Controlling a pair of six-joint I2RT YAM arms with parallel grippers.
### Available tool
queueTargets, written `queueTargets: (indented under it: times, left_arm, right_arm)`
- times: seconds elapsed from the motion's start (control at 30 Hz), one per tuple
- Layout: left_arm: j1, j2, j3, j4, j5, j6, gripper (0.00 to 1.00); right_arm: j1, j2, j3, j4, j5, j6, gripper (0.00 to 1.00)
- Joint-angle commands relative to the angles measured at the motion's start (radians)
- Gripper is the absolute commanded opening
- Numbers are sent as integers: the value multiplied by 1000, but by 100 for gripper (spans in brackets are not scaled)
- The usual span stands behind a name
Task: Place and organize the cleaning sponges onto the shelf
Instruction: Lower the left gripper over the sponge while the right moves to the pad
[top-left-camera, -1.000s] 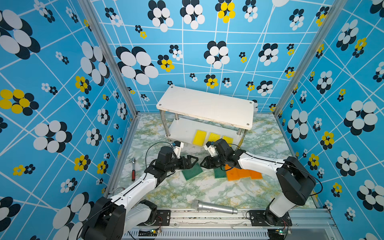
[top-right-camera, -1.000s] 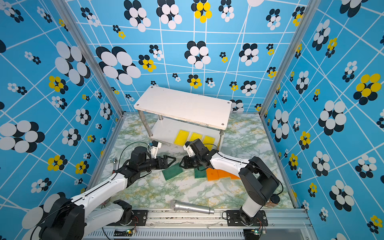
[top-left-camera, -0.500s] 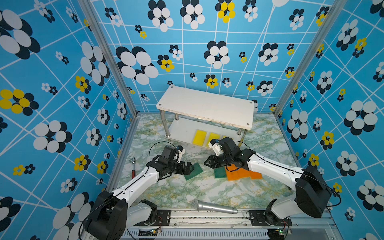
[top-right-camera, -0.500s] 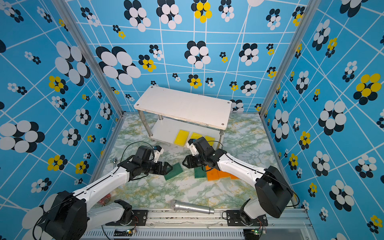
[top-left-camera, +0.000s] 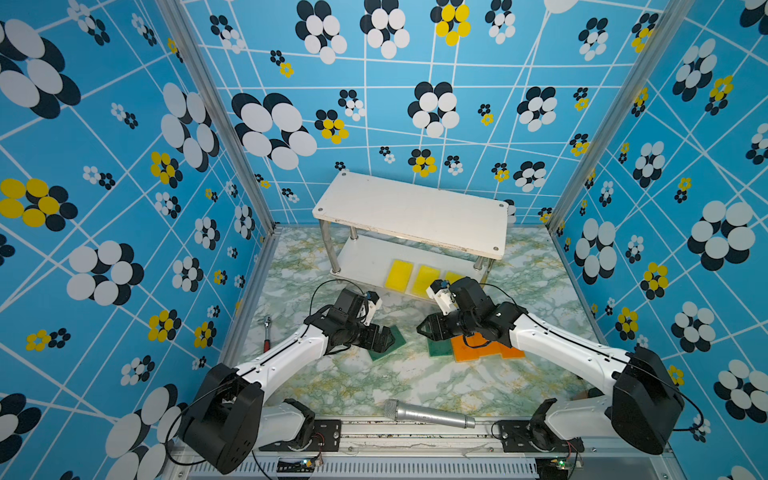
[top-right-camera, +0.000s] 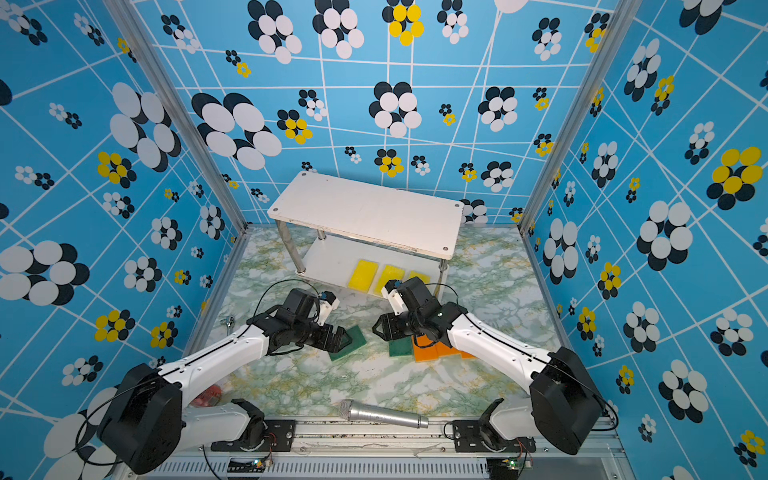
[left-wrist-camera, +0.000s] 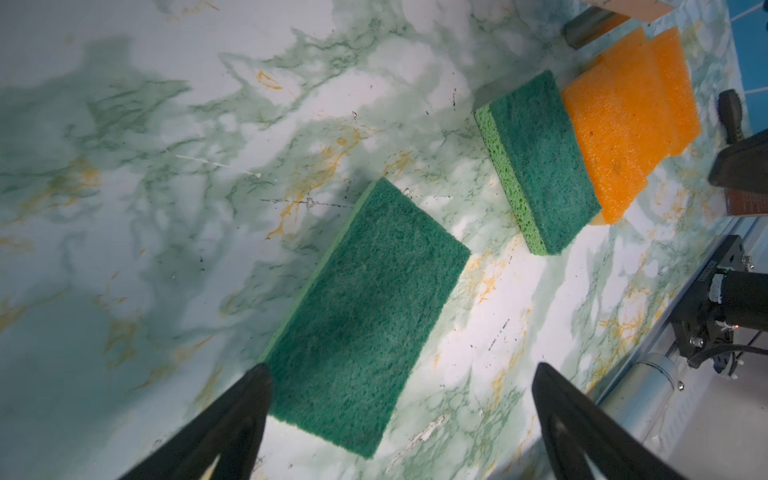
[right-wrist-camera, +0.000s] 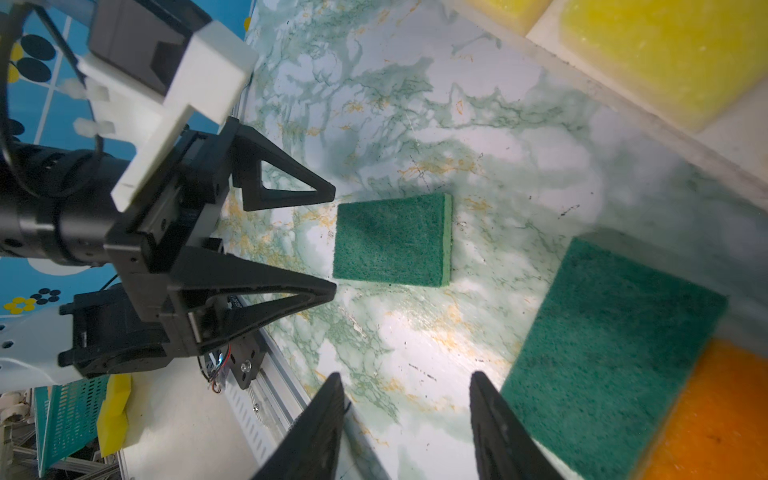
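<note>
While the left gripper hangs with its jaws spread wide and empty, one dark green rectangular foam sponge lies flat on the green-veined marble tabletop just ahead of its fingertips, with the near short end in line with the gap. The right gripper, its jaws parted on nothing, hovers just beside the second dark green sponge, which touches the overlapping orange foam sponges. Three yellow foam sponges lie side by side on the lower board of the white two-tier shelf.
</note>
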Motion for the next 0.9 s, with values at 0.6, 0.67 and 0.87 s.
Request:
queueTargets:
  times: [0.6, 0.67, 0.87]
  left_arm:
    - [-164, 293, 346, -523, -253, 254, 99]
    - [-143, 296, 349, -532, -202, 279, 99]
    - [-105, 352, 383, -605, -205, 360, 99]
  right_arm:
    - [-88, -146, -159, 28, -19, -32, 56]
    - [-89, -147, -168, 43, -20, -26, 56]
    - [-89, -150, -183, 69, -23, -7, 56]
